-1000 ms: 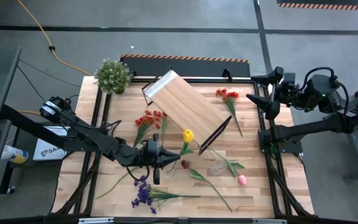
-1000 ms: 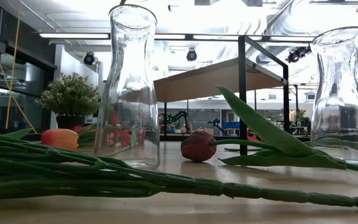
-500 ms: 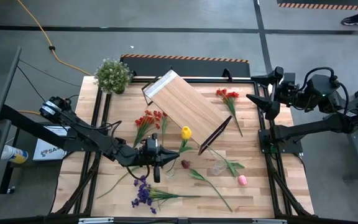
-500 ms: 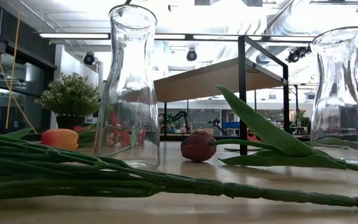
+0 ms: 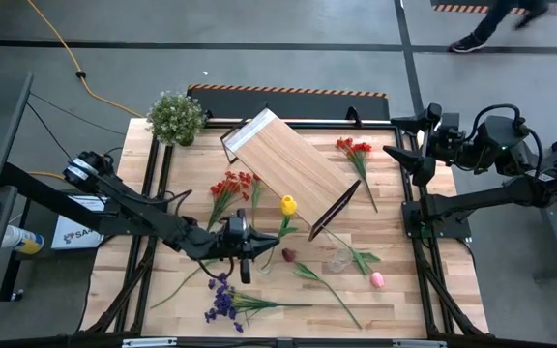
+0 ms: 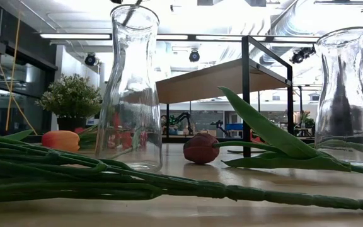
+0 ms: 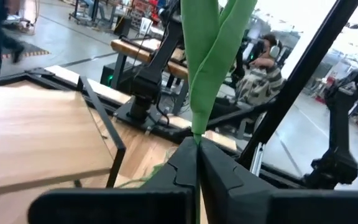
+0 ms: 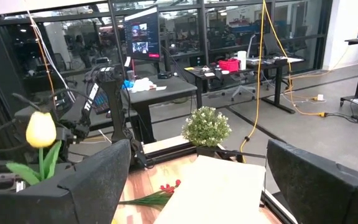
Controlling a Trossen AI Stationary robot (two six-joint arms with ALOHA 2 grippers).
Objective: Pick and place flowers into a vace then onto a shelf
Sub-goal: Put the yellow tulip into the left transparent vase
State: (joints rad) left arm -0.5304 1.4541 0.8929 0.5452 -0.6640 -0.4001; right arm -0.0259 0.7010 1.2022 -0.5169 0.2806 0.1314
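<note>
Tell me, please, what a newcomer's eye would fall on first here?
Probably the yellow tulip held upright at mid-table, its stem pinched in the left hand above a glass vase. Next, the shelf lying askew across the tabletop, with loose flowers scattered around it.

Bright ceiling strip lights (image 6: 169, 36) are glaring in the low view, washing out its upper frame. Foreground stems (image 6: 74, 170) are blurring softly. Overhead lighting is falling evenly, casting faint shadows.

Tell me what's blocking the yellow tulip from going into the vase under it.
Nothing visible. The left gripper, jaws shut on the yellow tulip's stem, holds it above the nearer glass vase, whose mouth is open with no other flower across it.
</note>
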